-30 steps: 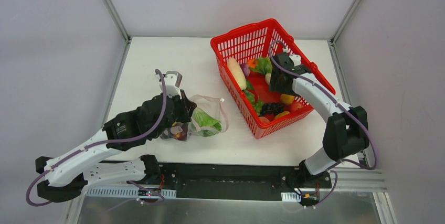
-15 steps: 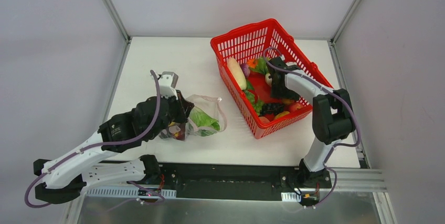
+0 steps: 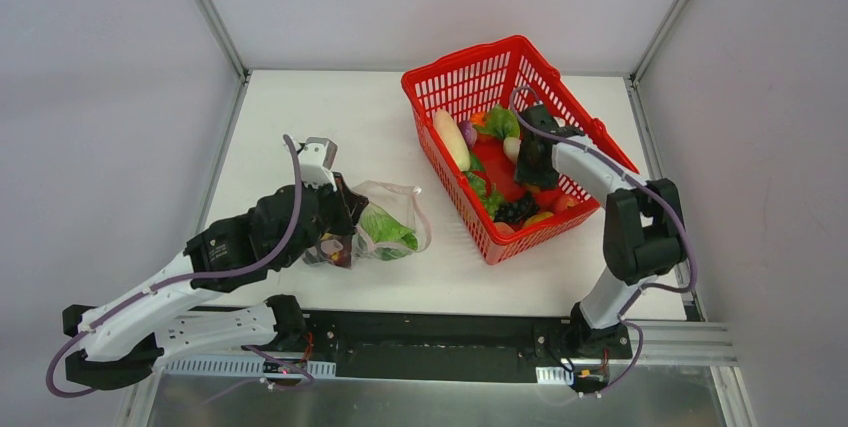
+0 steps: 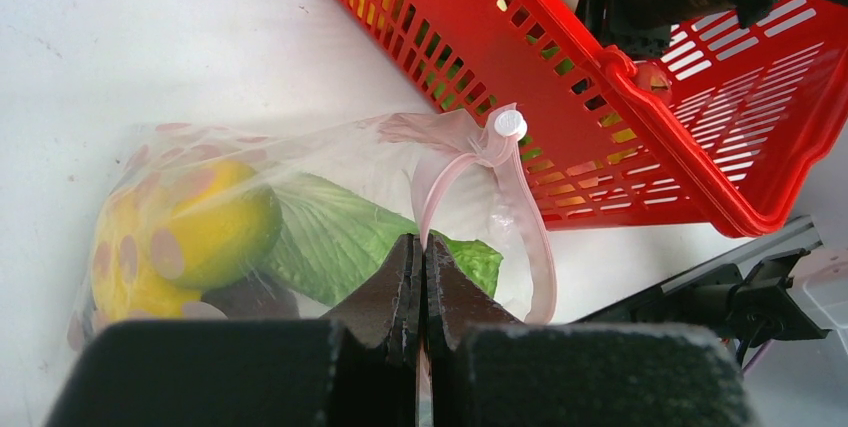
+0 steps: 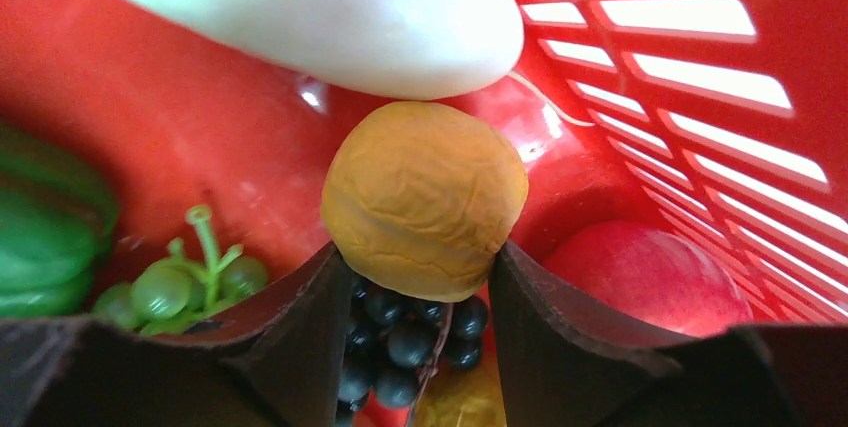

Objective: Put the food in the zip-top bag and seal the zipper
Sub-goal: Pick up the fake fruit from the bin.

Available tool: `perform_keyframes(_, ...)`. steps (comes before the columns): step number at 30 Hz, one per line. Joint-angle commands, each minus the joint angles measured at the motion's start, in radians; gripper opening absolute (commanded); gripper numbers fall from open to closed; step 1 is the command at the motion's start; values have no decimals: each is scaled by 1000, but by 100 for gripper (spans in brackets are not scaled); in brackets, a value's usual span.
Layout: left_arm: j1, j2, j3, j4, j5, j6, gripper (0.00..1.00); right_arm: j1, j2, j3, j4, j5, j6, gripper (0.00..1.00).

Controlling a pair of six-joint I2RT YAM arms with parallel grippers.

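Orange wrinkled fruit (image 5: 424, 192) gripped by right tool (image 5: 418, 259) inside red basket (image 5: 700, 67); left tool (image 4: 421, 244) clamped on bag (image 4: 330, 162) edge.

No legible text, seemingly.

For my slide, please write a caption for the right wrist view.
Right gripper grips a wrinkled orange round food piece above dark grapes in the red basket.

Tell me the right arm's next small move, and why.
Probably lift straight up, clear of the red basket: the right gripper has its fingers on both sides of the orange round piece, seemingly touching it, and the left gripper pinches the zip-top bag by its zipper.
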Motion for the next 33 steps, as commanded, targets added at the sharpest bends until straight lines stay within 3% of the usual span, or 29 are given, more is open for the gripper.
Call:
perform_keyframes(1, 8, 9, 17, 22, -20, 2, 0, -5, -123, -31, 85, -120, -16, 46)
perform_keyframes(12, 8, 42, 44, 16, -12, 6, 0, -6, -311, -50, 164, -263, 1, 46)
perform_keyframes(16, 8, 54, 52, 15, -7, 6, 0, -7, -423, -67, 222, -420, 17, 46)
perform_keyframes(25, 8, 78, 70, 17, -2, 7, 0, 8, -605, -114, 413, -931, 102, 47)
perform_keyframes(33, 8, 83, 66, 28, 10, 4, 0, 151, -634, -94, 388, -1029, 14, 47)
